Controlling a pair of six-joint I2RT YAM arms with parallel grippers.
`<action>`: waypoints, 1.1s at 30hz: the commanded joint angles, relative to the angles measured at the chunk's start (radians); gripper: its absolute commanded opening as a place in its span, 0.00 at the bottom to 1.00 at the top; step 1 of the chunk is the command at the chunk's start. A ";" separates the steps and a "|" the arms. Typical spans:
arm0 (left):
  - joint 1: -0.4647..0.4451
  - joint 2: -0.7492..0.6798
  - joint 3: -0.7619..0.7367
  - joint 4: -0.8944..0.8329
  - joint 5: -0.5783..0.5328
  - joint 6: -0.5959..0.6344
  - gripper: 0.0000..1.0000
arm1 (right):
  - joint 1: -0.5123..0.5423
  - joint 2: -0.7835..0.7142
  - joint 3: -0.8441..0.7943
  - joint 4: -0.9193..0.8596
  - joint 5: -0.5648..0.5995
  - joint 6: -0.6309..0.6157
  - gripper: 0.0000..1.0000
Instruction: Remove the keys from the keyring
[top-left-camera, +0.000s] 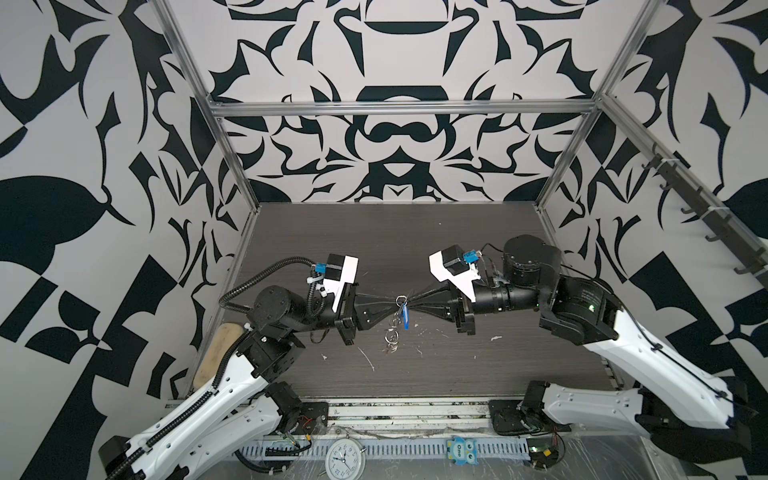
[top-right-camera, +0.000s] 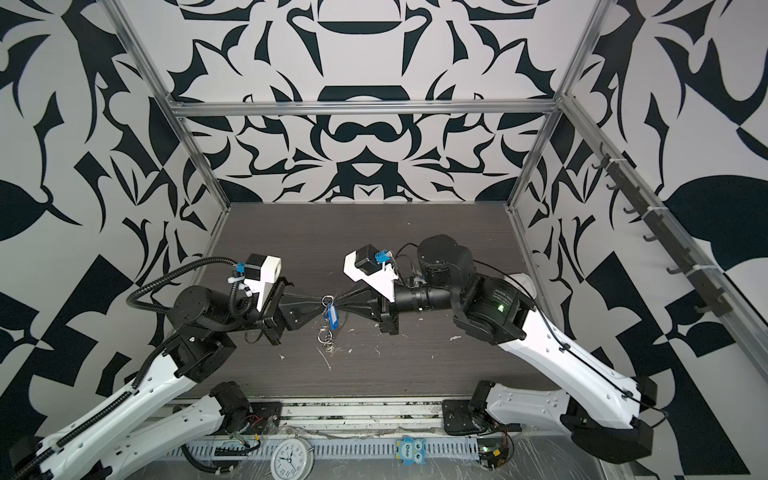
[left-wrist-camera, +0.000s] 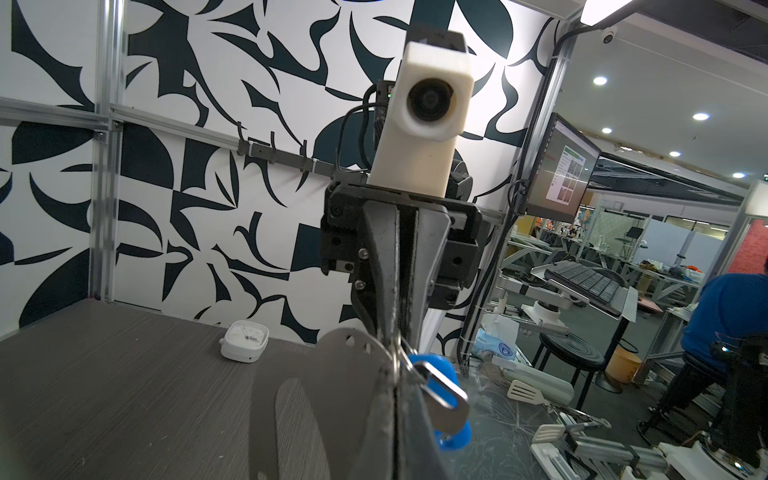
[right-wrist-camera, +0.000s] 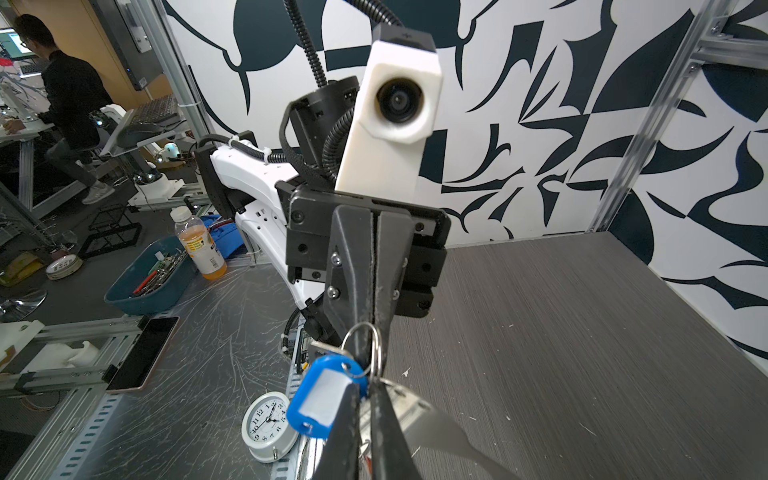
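Both grippers meet tip to tip above the middle of the table. The keyring has its top ring standing up between the tips. Its chain of small rings hangs down toward the table. A key with a blue tag and a silvery slotted metal piece dangles from the top ring on the near side. My left gripper is shut on the top ring. My right gripper faces it with its jaws pressed almost together on the same ring, beside the blue tag.
White scuffs mark the dark table. A round clock and a blue owl figure sit on the front rail. A small white clock stands near the right wall. A hook rail runs along that wall.
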 joint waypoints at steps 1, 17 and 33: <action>-0.002 -0.004 -0.012 0.026 0.008 -0.004 0.00 | 0.004 -0.025 0.035 0.069 0.001 0.012 0.11; -0.001 -0.014 -0.008 -0.002 0.000 0.012 0.00 | 0.005 -0.037 0.039 0.066 0.004 0.019 0.11; -0.002 -0.015 -0.005 0.008 0.003 0.011 0.00 | 0.004 -0.007 0.019 0.083 -0.016 0.039 0.11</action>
